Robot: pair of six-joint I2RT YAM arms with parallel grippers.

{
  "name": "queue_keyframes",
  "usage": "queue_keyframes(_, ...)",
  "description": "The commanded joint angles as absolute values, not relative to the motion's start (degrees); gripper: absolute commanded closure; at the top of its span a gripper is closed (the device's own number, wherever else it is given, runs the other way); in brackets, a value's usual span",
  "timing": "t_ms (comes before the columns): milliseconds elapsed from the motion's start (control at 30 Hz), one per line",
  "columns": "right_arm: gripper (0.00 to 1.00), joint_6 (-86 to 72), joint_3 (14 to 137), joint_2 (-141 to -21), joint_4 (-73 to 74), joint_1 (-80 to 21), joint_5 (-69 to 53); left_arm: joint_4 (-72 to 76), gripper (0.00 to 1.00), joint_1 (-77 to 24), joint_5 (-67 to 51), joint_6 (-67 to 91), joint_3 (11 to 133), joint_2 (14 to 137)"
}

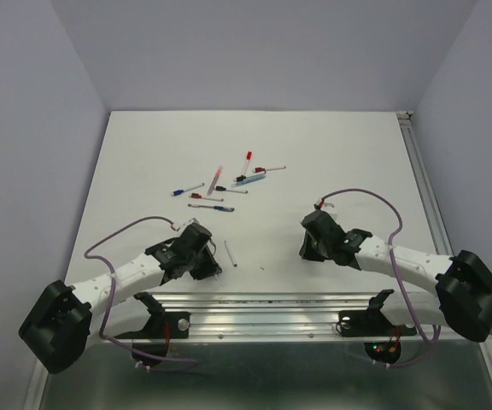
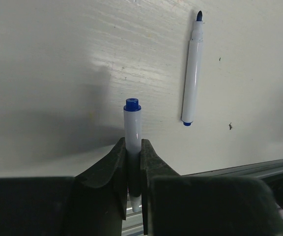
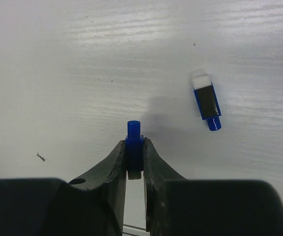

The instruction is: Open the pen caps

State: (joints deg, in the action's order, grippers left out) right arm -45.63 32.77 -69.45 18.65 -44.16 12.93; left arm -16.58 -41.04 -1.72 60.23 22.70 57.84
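Note:
My left gripper point(image 2: 133, 145) is shut on a white pen barrel point(image 2: 132, 123), which sticks out past the fingertips and ends in a blue plug. My right gripper point(image 3: 134, 145) is shut on a small blue pen cap point(image 3: 133, 133). A second blue cap point(image 3: 206, 102) lies loose on the table to its right. An uncapped white pen point(image 2: 191, 73) lies beside the left gripper point(image 1: 202, 256). In the top view the right gripper point(image 1: 310, 243) hovers apart from the left one, low over the table.
Several more pens point(image 1: 220, 184) lie in a cluster at the table's middle, some with a red cap point(image 1: 248, 156) or a blue cap point(image 1: 178, 192). A metal rail point(image 1: 263, 301) runs along the near edge, between the arm bases.

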Motion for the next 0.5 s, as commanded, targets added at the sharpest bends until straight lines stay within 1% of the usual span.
queue_keyframes(0, 0.84, -45.7, 31.7, -71.5, 19.7, -44.1, 15.7, -13.5, 0.89, -42.2, -2.7, 59.6, 23.0, 59.6)
queue_keyframes(67, 0.83, -46.4, 31.8, -71.9, 20.3, -44.1, 16.8, -13.1, 0.89, -42.5, -2.5, 59.7, 23.4, 60.4)
queue_keyframes(100, 0.81, -46.6, 31.8, -72.2, 20.7, -44.1, 17.4, -12.7, 0.89, -42.7, -2.5, 59.6, 23.6, 61.3)
queue_keyframes(267, 0.76, -47.5, 31.7, -72.2, 22.7, -44.1, 19.0, -12.6, 0.74, -42.8, -2.6, 58.1, 25.0, 63.9)
queue_keyframes(300, 0.75, -47.7, 31.7, -72.0, 23.0, -44.1, 19.2, -12.7, 0.74, -42.9, -2.5, 58.1, 25.1, 64.2)
queue_keyframes(333, 0.72, -47.9, 31.6, -71.8, 23.5, -44.1, 19.5, -12.7, 0.74, -42.9, -2.6, 58.1, 25.3, 64.4)
queue_keyframes(367, 0.71, -48.2, 31.4, -71.5, 23.8, -44.1, 19.9, -12.6, 0.71, -43.0, -2.5, 58.0, 25.4, 64.4)
queue_keyframes(433, 0.69, -48.3, 31.0, -71.1, 23.9, -44.1, 20.1, -12.7, 0.71, -43.0, -2.6, 57.9, 25.4, 64.3)
queue_keyframes(467, 0.69, -48.4, 30.8, -70.8, 23.9, -44.1, 20.0, -12.7, 0.68, -43.0, -2.6, 58.0, 25.4, 64.2)
